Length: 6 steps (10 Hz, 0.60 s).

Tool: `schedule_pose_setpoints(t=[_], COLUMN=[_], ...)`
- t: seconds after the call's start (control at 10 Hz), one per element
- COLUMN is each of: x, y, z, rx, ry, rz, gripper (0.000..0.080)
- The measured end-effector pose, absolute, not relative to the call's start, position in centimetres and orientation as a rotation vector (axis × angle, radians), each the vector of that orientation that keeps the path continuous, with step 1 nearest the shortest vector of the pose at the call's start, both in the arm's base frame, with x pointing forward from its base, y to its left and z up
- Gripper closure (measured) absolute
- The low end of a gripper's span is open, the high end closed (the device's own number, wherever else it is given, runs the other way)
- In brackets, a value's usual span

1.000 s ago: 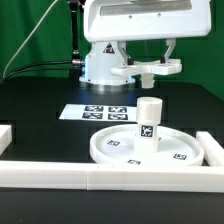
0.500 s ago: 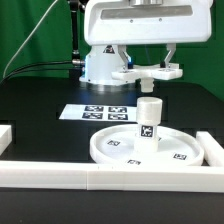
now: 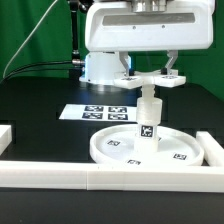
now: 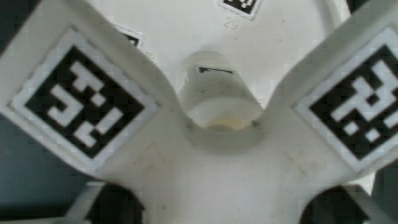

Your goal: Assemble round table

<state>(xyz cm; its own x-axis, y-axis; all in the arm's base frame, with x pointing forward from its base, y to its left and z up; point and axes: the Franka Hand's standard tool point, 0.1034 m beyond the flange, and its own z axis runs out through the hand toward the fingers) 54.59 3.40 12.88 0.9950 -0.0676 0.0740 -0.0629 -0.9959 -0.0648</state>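
Observation:
The large round disc (image 3: 120, 150) lies flat on the black table. The short cylindrical leg (image 3: 149, 118) stands upright on its middle. My gripper (image 3: 150, 64) is shut on the cross-shaped base piece (image 3: 150, 76) and holds it level just above the top of the leg. In the wrist view the base piece (image 4: 107, 90) fills the picture with two tagged arms spread out. The leg's top (image 4: 224, 105) shows between them. My gripper (image 4: 217, 200) clamps the base's white middle part, with dark finger pads (image 4: 111, 200) on either side.
The marker board (image 3: 100, 112) lies behind the disc. White border rails run along the front (image 3: 100, 178), at the exterior view's left (image 3: 5, 135) and right (image 3: 213, 148). The arm's white pedestal (image 3: 100, 65) stands at the back.
The base piece has come slightly lower, now centred over the leg's top. The disc and leg have not moved.

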Motion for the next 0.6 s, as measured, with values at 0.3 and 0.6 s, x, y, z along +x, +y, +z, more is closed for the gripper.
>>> schedule_pose_setpoints(t=[0.3,0.6], x=[54.65,54.42], y=[3.46,3.83], z=[12.87,12.28], rx=[-3.075,-3.076], ry=[0.099,0.095], rz=[-0.13,-0.13], gripper=[0.036,0.036])
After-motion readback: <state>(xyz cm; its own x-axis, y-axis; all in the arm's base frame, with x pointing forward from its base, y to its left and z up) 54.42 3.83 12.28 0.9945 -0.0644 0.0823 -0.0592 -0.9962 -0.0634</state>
